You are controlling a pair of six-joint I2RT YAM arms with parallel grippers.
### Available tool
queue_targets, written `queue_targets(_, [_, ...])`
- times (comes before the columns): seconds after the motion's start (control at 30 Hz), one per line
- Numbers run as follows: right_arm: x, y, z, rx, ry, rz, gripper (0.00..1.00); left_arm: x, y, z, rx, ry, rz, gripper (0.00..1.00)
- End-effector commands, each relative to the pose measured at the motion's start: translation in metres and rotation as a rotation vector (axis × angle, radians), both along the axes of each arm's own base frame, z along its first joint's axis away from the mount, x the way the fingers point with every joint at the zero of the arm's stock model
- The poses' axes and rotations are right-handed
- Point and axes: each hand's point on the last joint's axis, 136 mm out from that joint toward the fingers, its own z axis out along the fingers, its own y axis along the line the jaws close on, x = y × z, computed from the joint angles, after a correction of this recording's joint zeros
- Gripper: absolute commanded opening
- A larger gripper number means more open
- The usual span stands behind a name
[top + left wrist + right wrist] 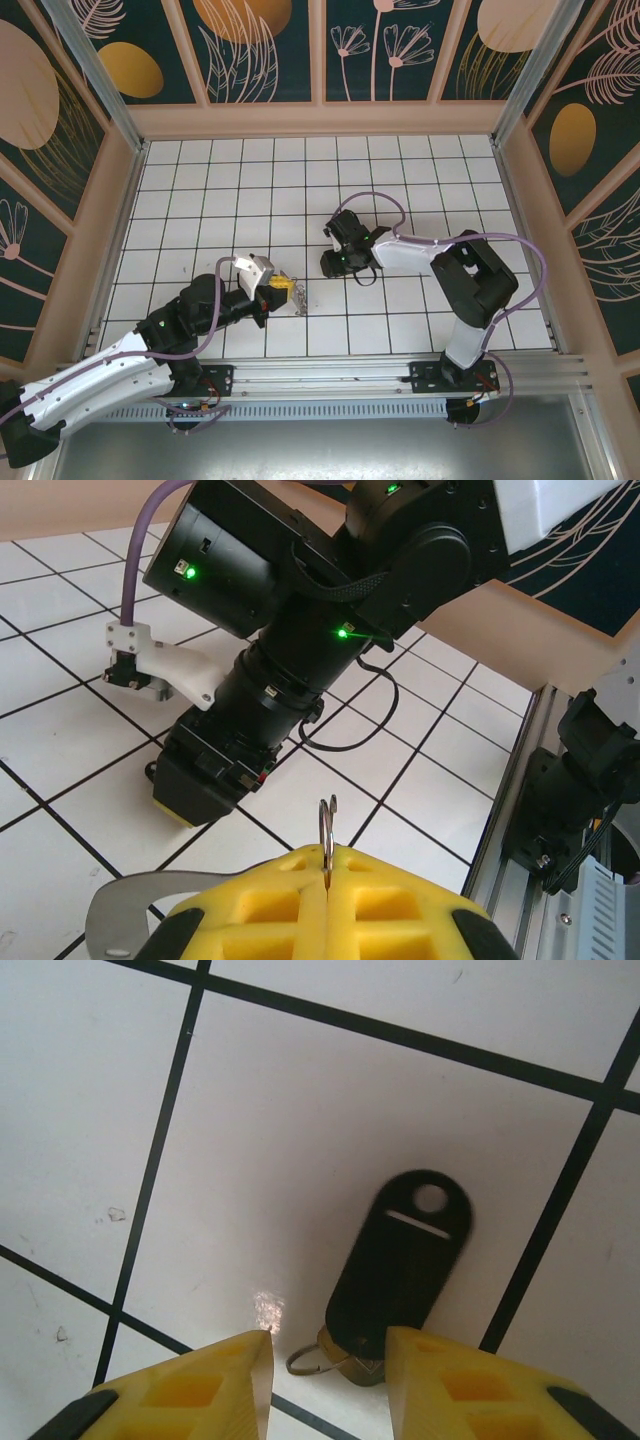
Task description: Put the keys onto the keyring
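Two claws: left claw (pixel 327 872) clamped on the keyring (pixel 327 825); right claw (pixel 328 1348) part-open, astride your black-tagged key (pixel 400 1270) on the desk (pixel 250 1160), gripping nothing. Step: key pickup. Next, you pinch squarely, then lift.

Robot lab enclosure, white tiled floor (pixel 250 180), leaf-patterned wall panels (pixel 268 60), aluminium mounting rail (pixel 330 372)

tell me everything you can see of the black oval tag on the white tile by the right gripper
The black oval tag is flat and matte, perhaps plastic. Near its far end it has a round hole and, beside that, a thin slit. The near end carries small brassy metal hardware with a little wire loop. It lies flat on a white floor tile, its near end between the open jaws of the right gripper; contact cannot be told.
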Motion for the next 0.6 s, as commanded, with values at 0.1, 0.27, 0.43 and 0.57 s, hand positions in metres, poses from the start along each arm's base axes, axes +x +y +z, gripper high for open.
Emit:
queue_targets(0.1, [0.0, -0.003, -0.006, -0.059, -0.001, -0.005, 0.32, -0.002, -0.004, 0.016, -0.064, -0.024, -0.016, 0.0])
queue_targets(0.27, [-0.003, -0.006, -0.011, -0.101, 0.0, 0.005, 0.3, -0.004, -0.004, 0.021, -0.081, -0.035, -0.028, 0.0])
queue_targets(0.43, [-0.003, -0.01, -0.014, -0.134, -0.004, 0.001, 0.22, -0.003, -0.003, 0.021, -0.079, -0.035, -0.02, 0.0])
queue_targets(0.57, [-0.003, -0.014, -0.013, -0.15, -0.011, -0.004, 0.17, -0.003, -0.003, 0.02, -0.078, -0.033, -0.021, 0.0])
